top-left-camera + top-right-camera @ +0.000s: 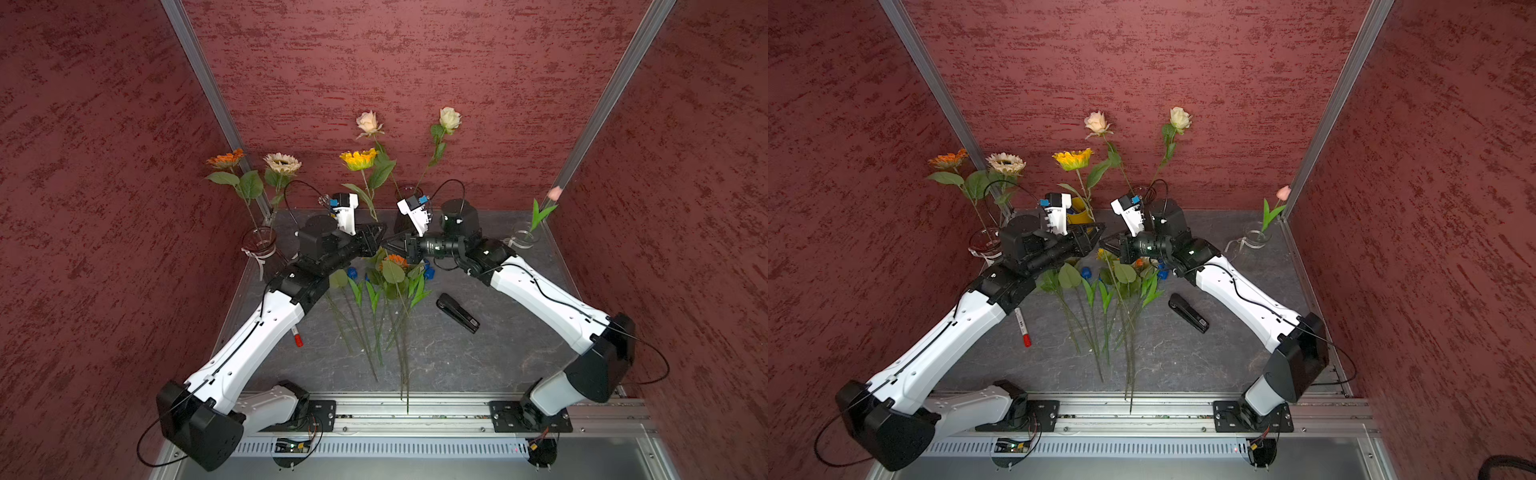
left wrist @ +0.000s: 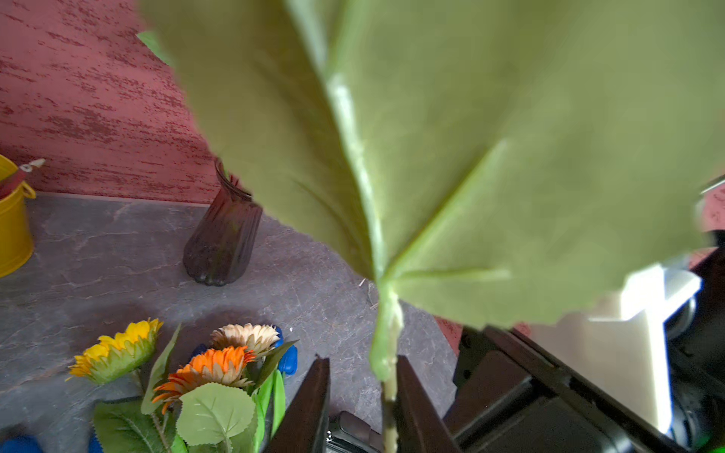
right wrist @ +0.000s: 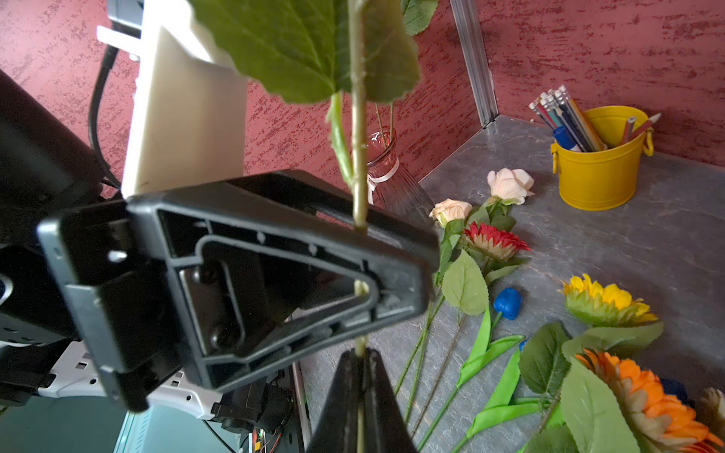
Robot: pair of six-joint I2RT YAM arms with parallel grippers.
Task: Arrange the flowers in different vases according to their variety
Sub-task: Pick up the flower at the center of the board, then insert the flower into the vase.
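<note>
A yellow sunflower (image 1: 358,159) stands upright above the table's middle. My right gripper (image 3: 361,357) is shut on its stem (image 3: 357,157). My left gripper (image 2: 361,359) reaches across just above that grip, its jaws narrowly apart around the same stem (image 2: 386,345), which rests against one finger. More flowers (image 1: 386,282) lie in a pile below. The left vase (image 1: 259,245) with a ribbon holds two sunflowers. A dark ribbed vase (image 2: 223,239) at the back holds two roses. The small clear vase (image 1: 524,235) at the right holds a pink tulip (image 1: 555,192).
A yellow bucket (image 3: 600,172) of pens and pencils stands at the back wall. A black stapler (image 1: 457,312) lies right of the pile, and a red-capped marker (image 1: 1022,328) lies under my left arm. Red walls close in three sides.
</note>
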